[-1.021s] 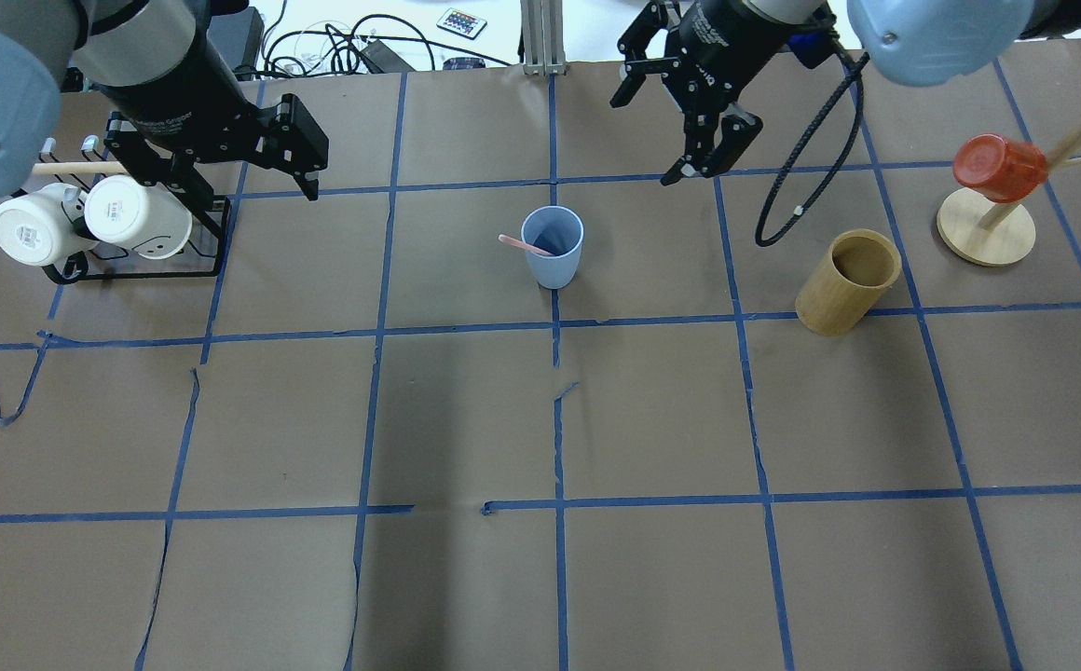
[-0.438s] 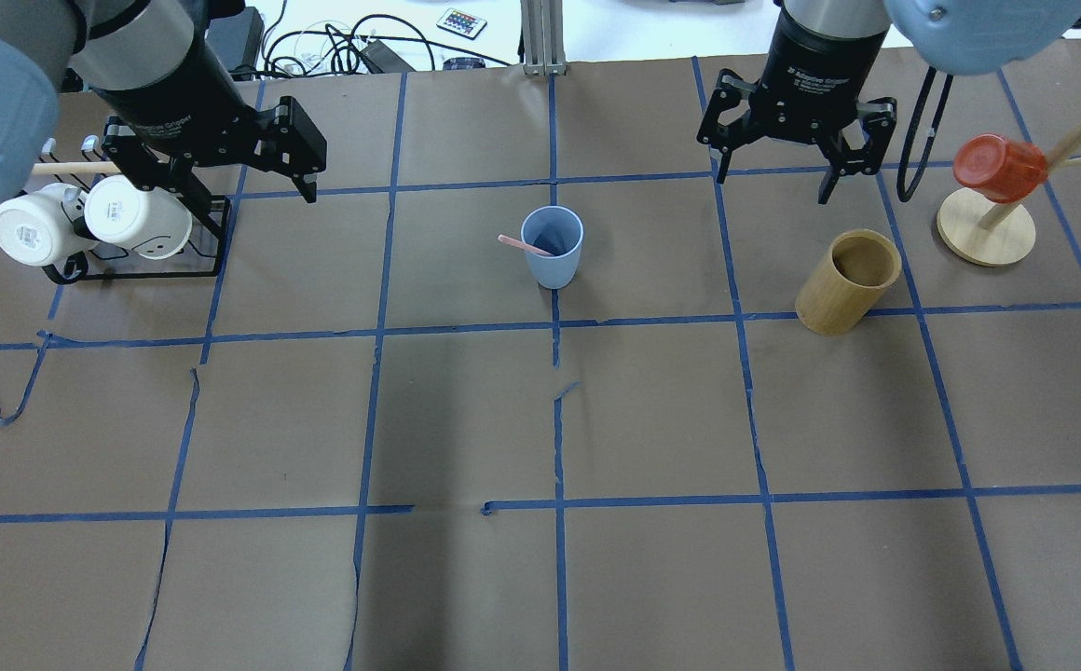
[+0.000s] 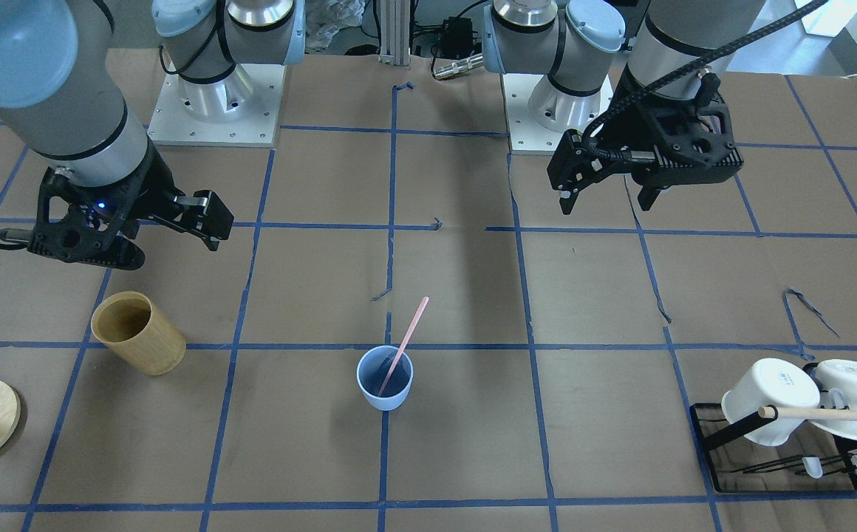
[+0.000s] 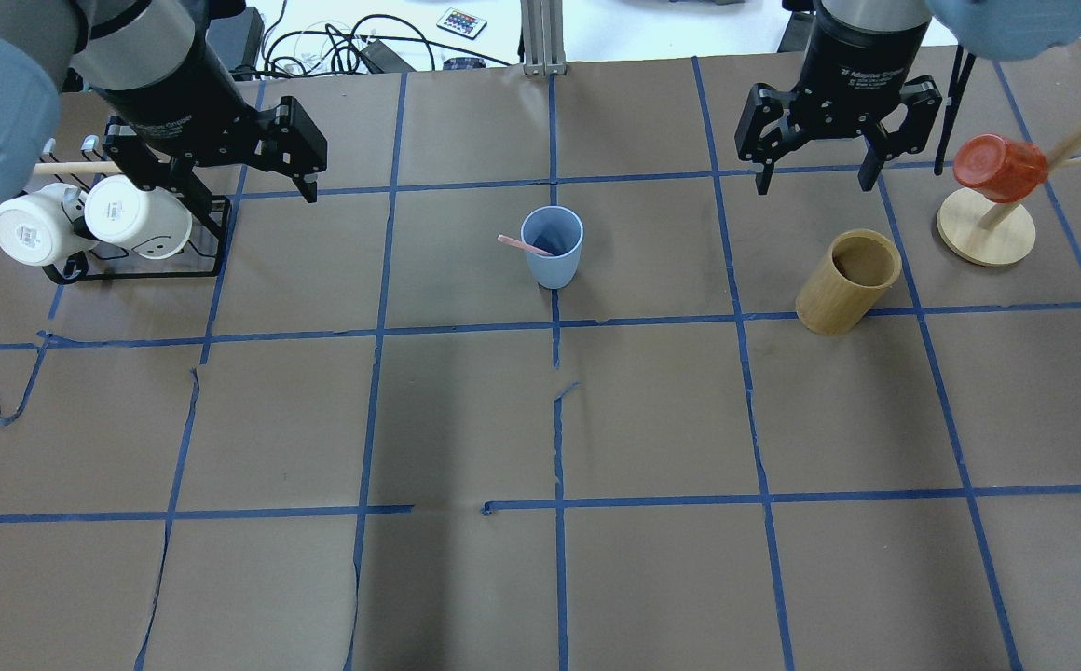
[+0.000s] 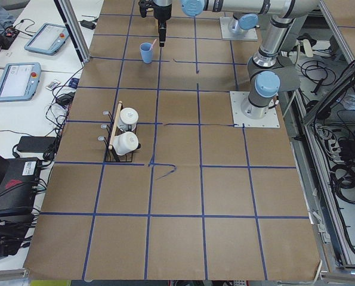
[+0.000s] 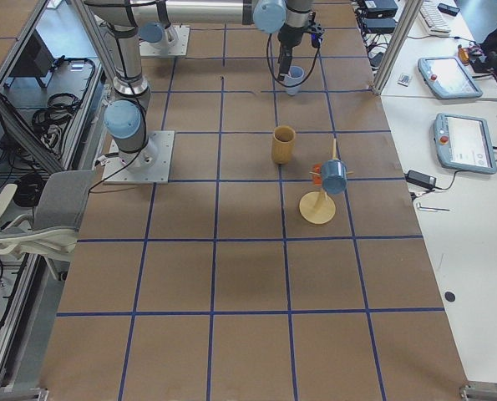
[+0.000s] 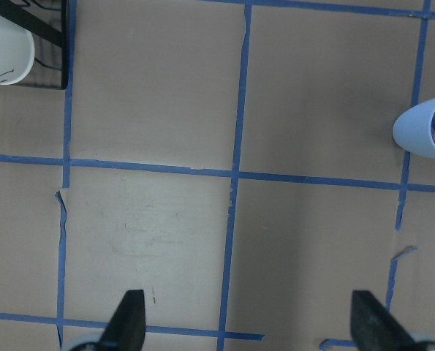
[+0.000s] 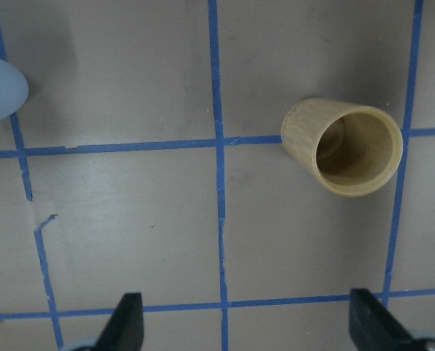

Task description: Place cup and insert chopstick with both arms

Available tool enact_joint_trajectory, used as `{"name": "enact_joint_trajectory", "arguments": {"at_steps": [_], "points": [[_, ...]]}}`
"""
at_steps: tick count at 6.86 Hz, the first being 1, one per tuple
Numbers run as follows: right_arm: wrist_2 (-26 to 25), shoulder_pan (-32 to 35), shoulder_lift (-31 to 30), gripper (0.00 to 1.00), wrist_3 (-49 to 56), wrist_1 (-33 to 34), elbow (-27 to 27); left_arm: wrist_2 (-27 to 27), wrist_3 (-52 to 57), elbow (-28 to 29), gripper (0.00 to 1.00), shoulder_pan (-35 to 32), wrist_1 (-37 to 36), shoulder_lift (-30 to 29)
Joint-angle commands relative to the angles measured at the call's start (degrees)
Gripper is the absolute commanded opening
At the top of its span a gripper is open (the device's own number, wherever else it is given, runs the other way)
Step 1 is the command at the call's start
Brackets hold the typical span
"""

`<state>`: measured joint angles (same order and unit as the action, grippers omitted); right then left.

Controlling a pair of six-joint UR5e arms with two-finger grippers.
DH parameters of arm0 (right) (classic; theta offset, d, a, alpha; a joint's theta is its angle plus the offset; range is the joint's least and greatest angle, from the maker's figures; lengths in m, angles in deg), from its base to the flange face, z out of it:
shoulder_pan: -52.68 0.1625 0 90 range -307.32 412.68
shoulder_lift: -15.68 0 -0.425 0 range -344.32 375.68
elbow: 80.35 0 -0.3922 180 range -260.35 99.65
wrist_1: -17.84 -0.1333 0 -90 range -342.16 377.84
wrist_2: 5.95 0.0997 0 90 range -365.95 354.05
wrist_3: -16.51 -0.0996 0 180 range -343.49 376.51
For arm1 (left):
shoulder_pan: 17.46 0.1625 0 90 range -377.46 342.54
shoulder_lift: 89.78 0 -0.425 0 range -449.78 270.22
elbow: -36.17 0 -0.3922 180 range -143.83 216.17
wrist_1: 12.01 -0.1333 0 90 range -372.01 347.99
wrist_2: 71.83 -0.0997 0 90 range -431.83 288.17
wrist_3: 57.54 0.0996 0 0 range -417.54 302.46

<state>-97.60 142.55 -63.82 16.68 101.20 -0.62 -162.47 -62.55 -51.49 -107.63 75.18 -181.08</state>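
The light blue cup (image 4: 552, 247) stands upright at the table's middle and also shows in the front view (image 3: 384, 380). The pale pink chopstick (image 4: 524, 245) stands in it and leans over its rim; the front view (image 3: 408, 336) shows it too. My left gripper (image 4: 233, 186) is open and empty, left of the cup beside the mug rack. My right gripper (image 4: 815, 184) is open and empty, right of the cup and just behind the tan holder. The left wrist view shows the cup (image 7: 425, 135) at its right edge. The right wrist view shows the cup (image 8: 1, 91) at its left edge.
A black rack with two white mugs (image 4: 93, 224) and a wooden rod stands at the far left. A tan wooden holder (image 4: 848, 280) stands right of the cup, under my right gripper (image 8: 248, 322). A wooden peg stand with a red cup (image 4: 997, 168) is at the far right.
My right gripper has swung to the right, away from the cup, and turned so it now hangs behind the tan holder. The left arm, cup and chopstick have not moved.
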Motion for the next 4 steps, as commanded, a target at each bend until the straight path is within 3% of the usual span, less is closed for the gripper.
{"name": "enact_joint_trajectory", "arguments": {"at_steps": [1,4], "points": [[0.6,-2.8,-2.2,1.0,6.9,-0.3,0.6,0.0,0.0,-0.1,1.0,0.0,0.0,0.0],[2.3,-3.5,-3.3,1.0,6.6,0.8,0.6,0.1,0.0,-0.2,1.0,0.0,0.0,0.1]]}}
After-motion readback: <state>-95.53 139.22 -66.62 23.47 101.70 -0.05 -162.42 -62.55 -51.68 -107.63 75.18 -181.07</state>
